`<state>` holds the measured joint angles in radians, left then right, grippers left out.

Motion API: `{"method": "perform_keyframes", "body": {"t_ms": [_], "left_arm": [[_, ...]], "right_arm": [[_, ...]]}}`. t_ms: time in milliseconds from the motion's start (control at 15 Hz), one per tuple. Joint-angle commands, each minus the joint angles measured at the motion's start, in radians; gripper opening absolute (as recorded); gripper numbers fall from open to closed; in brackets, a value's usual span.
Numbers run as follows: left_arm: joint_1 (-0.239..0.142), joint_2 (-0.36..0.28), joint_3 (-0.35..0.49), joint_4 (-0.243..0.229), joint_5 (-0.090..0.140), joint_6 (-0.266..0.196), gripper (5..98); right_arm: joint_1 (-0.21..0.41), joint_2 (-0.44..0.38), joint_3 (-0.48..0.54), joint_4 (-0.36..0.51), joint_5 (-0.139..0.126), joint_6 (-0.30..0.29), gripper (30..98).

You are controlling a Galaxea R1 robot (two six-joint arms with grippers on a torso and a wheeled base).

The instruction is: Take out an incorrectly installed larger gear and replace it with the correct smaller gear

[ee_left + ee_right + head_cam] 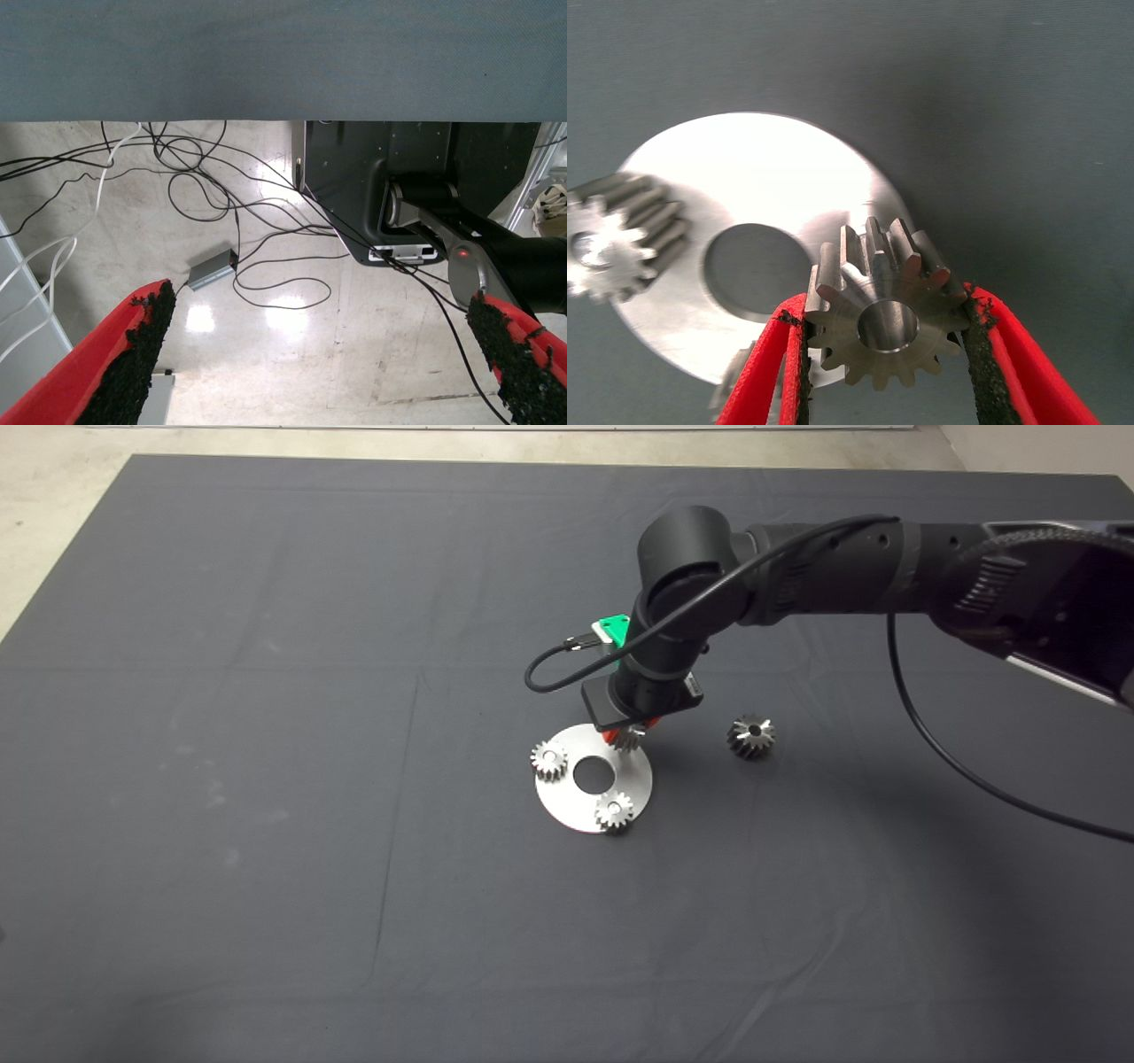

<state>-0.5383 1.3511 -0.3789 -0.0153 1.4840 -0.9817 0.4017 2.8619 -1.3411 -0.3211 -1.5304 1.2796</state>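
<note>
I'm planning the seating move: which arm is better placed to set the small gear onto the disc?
Right. The right gripper already clamps the smaller gear over the disc rim. The left gripper is parked off the mat, open, facing floor cables.

The head view looks steeply down from above on the dark mat [266,735], wide enough to show pale floor past its far edge. The right wrist view faces down from very close at the silver disc [771,177], which the head view also shows, small, near the mat's middle. The left wrist view faces outward under the mat's edge at floor [266,354] and cables [204,190].
</note>
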Motion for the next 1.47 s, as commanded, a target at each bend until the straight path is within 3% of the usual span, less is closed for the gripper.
{"method": "perform_keyframes", "body": {"t_ms": [0, 1400], "left_arm": [[0.001, -0.005, 0.011, 0.003, 0.005, 0.006, 84.3], [0.001, -0.014, 0.010, 0.032, 0.005, 0.006, 84.3]], "right_arm": [[0.032, -0.034, 0.010, 0.020, -0.106, -0.005, 35.3], [0.016, 0.034, -0.015, -0.038, -0.106, -0.006, 35.1]]}}
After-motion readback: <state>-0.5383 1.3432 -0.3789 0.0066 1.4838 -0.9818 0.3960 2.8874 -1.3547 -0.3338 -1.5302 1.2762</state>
